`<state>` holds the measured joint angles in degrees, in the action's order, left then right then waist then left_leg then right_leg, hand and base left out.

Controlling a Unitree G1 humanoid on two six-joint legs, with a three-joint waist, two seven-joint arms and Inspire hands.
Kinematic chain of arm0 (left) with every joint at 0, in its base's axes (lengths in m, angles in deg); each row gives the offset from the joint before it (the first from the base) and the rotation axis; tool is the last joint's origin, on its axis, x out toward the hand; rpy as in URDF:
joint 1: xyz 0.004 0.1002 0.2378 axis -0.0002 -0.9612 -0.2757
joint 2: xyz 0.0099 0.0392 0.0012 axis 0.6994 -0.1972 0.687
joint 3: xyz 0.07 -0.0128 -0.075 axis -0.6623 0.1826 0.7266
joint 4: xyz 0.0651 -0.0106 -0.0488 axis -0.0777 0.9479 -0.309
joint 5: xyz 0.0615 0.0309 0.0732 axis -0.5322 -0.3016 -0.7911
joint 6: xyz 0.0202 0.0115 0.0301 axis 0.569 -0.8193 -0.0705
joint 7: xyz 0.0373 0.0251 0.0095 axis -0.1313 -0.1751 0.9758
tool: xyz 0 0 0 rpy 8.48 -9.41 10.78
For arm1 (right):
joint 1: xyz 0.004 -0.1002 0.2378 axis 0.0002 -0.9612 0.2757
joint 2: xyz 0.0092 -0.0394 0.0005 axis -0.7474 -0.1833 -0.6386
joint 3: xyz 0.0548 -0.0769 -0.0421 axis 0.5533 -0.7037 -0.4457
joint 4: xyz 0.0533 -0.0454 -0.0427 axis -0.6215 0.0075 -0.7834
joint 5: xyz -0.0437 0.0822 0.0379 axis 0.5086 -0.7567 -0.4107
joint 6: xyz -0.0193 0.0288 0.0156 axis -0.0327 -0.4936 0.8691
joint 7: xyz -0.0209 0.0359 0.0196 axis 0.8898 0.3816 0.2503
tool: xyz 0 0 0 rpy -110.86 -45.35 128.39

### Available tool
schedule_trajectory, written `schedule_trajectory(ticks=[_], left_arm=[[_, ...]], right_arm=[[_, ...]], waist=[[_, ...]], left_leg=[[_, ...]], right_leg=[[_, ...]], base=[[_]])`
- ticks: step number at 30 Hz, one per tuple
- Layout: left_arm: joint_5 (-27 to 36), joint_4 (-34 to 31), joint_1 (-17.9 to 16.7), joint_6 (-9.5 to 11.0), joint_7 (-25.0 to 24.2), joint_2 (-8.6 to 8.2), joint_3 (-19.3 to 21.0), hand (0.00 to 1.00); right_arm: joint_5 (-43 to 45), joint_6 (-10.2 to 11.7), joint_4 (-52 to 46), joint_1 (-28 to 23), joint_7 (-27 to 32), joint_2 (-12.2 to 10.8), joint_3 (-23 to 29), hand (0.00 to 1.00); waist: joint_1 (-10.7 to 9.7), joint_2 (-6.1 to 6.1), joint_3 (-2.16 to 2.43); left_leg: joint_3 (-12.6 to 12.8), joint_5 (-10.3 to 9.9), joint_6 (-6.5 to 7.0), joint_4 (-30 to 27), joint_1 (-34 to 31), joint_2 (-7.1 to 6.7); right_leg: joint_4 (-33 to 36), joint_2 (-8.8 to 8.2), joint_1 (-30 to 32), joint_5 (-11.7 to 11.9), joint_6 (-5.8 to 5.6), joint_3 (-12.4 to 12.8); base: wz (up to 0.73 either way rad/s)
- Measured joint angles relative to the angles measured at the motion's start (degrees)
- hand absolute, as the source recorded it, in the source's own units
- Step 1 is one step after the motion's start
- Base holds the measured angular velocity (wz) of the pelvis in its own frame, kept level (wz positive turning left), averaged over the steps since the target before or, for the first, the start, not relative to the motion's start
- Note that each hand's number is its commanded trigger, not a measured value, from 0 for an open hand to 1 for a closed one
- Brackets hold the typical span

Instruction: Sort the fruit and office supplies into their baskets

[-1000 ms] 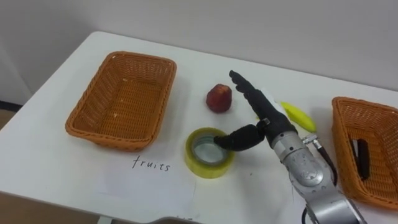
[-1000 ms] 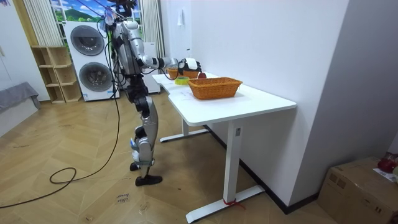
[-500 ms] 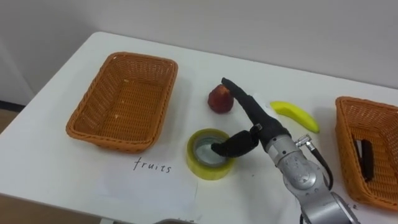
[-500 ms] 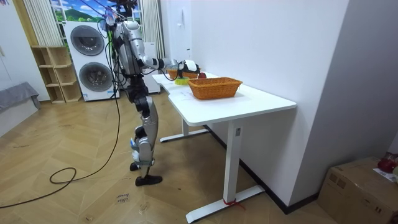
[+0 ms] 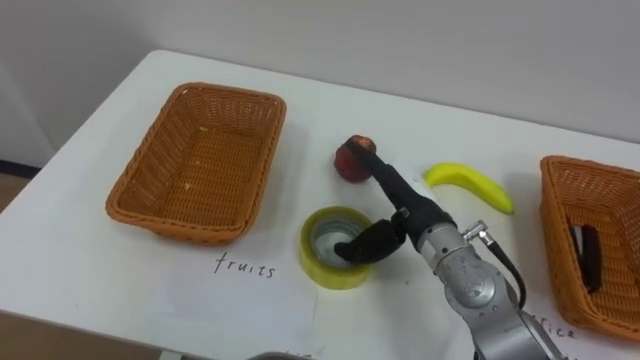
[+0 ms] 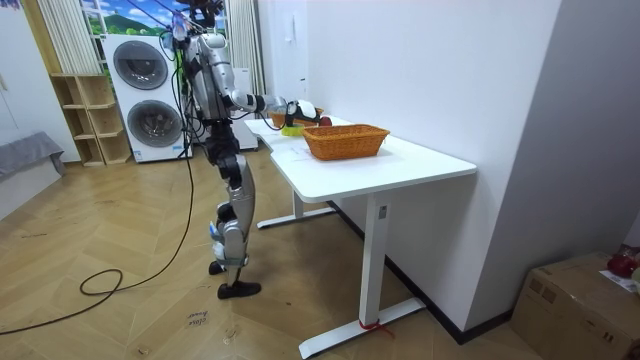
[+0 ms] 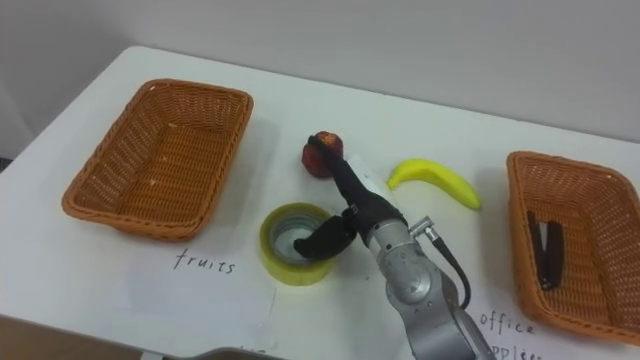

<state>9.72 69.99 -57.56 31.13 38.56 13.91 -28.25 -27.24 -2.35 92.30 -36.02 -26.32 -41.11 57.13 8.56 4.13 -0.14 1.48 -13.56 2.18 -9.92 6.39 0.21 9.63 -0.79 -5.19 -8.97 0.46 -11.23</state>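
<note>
Now that your right hand [image 5: 415, 215] has slid left, its straight, empty fingers [image 5: 385, 182] reach the round red fruit [image 5: 347, 160], but the tape roll is probably your next pick.

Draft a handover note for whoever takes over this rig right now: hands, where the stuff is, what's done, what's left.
Right hand: open, over the yellow tape roll, thumb dipped in its hole, fingers stretched toward the red fruit.
On the table: tape roll, red fruit and banana, all loose.
Fruit basket: no fruit in it yet.
Office basket: dark supplies already in.
Left to do: tape roll into the office basket; red fruit and banana into the fruit basket.
</note>
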Motion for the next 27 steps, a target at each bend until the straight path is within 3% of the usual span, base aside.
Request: schedule_trajectory(ticks=[12,22,27], left_arm=[[0.1,-1.1,1.3,0.1,-2.6,-0.09,-0.1,0.0],[0.1,-3.5,1.5,0.1,-4.0,-0.09,0.0,0.0],[0.2,-3.9,1.4,0.2,-4.0,-0.1,0.0,0.0]], right_arm=[[-1.0,0.0,2.2,0.0,-0.1,0.0,0.0,0.0],[-1.3,-0.6,2.2,0.0,-4.4,0.0,-0.1,0.0],[-1.2,-1.5,2.2,0.0,-6.3,0.1,-0.2,0.0]], waist=[[0.0,0.23,-0.23],[0.1,0.67,-0.2],[1.3,1.27,-0.14]], left_leg=[[0.0,0.0,0.02,-0.1,-0.4,0.01],[0.0,0.0,0.0,0.1,-0.9,0.02],[0.0,0.1,0.01,0.1,-0.8,0.01]], right_leg=[[-0.1,-0.16,0.4,0.0,-0.01,0.0],[0.1,0.03,1.0,0.0,-0.01,-0.1],[0.0,-0.01,0.9,0.0,-0.01,0.1]], base=[[0.0],[0.0],[0.0]])
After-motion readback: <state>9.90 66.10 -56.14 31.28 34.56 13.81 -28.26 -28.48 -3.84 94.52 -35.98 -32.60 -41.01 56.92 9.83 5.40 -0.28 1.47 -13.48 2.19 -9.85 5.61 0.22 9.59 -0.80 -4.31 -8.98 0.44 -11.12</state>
